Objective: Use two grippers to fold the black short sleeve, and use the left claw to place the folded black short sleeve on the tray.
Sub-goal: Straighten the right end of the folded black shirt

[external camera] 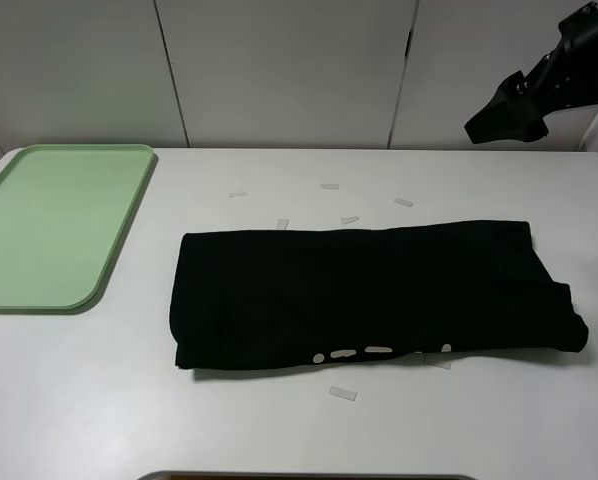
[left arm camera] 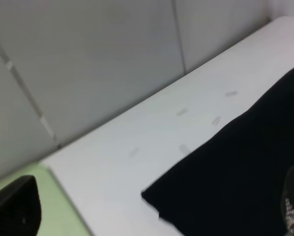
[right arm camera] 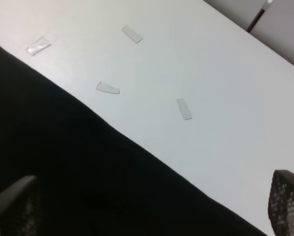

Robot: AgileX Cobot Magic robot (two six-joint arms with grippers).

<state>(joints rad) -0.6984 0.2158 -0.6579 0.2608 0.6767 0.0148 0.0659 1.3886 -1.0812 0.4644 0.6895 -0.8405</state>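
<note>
The black short sleeve point(external camera: 369, 295) lies flat on the white table as a long folded rectangle, with white print marks along its near edge. The pale green tray point(external camera: 54, 225) sits at the table's left side with nothing on it. My right arm point(external camera: 524, 100) hangs high at the back right, above and behind the shirt's right end. In the right wrist view my right gripper point(right arm camera: 149, 199) stands open over the shirt point(right arm camera: 63, 162), holding nothing. My left gripper point(left arm camera: 153, 206) is also open and holds nothing. It is moving fast, high above the table. The left arm is out of the exterior view.
Several small clear tape strips point(external camera: 349, 219) lie on the table behind the shirt, and one point(external camera: 343, 394) in front of it. White wall panels point(external camera: 289, 70) stand close behind the table's far edge. The table's right edge runs near the shirt's right end.
</note>
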